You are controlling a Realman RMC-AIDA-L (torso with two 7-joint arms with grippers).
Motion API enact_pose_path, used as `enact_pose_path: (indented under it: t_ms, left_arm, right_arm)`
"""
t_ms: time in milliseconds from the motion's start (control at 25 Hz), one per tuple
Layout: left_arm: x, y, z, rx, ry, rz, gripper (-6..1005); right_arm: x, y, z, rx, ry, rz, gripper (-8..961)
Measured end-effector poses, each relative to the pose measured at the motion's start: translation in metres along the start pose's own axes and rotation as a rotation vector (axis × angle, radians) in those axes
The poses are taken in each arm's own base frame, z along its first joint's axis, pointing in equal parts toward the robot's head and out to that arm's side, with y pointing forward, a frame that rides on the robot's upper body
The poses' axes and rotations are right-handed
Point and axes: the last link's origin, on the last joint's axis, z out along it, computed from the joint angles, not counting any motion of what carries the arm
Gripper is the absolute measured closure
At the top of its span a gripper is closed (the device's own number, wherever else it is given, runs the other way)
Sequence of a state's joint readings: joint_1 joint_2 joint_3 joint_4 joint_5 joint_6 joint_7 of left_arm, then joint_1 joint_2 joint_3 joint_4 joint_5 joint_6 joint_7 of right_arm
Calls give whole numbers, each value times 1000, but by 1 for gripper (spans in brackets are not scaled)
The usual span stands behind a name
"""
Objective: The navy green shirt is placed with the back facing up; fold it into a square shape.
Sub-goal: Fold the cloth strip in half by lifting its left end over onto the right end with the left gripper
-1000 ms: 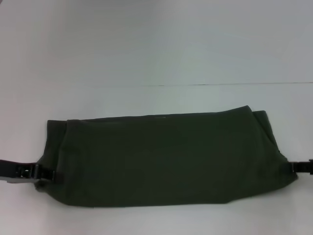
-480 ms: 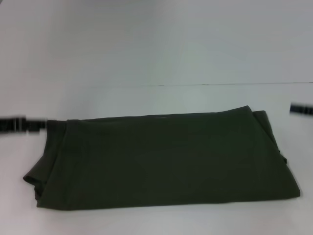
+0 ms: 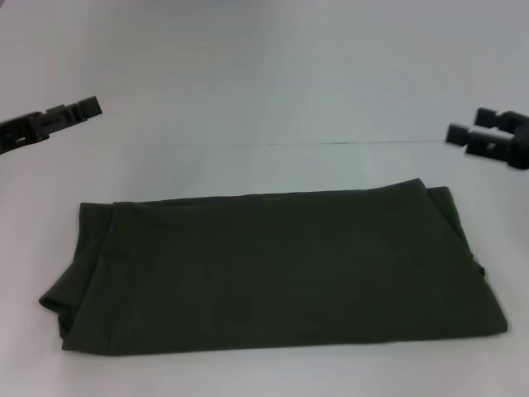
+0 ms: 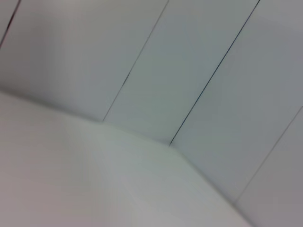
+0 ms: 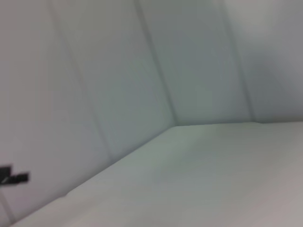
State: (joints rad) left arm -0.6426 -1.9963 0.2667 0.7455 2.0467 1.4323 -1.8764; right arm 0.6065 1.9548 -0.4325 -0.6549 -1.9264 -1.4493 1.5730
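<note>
Shirt (image 3: 273, 269) lies folded in a wide band flat on the table (image 3: 264, 99), nothing touching it. Left gripper (image 3: 83, 107) is raised at the left edge, right gripper (image 3: 463, 132) at the right edge; both hold nothing. Finger spread: cannot tell.

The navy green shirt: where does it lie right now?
In the head view, the navy green shirt lies folded into a wide band on the white table, between and nearer than the raised left gripper and right gripper.
</note>
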Motion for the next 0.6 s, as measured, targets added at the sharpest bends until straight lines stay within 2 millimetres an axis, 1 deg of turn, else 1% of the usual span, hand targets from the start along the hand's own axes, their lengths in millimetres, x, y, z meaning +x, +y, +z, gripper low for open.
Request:
enact_pose_path:
  t_ms: [80,200,440,600]
  left_arm:
    - [-5,0,-2,-9,38,3,89]
    - [-14,0,-3,-7,52,6,92]
    - [-33,-1,-5,0,-38,-41,91]
    - [-43,-2,-5,13,-89,-104,91]
  right_arm:
    - [5,8,5,-44,12,-57,22]
    - [14,18,12,-104,44,-126,22]
    - [32,32,24,-191,126,-221,23]
    - [36,35,26,-209,138,-240,23]
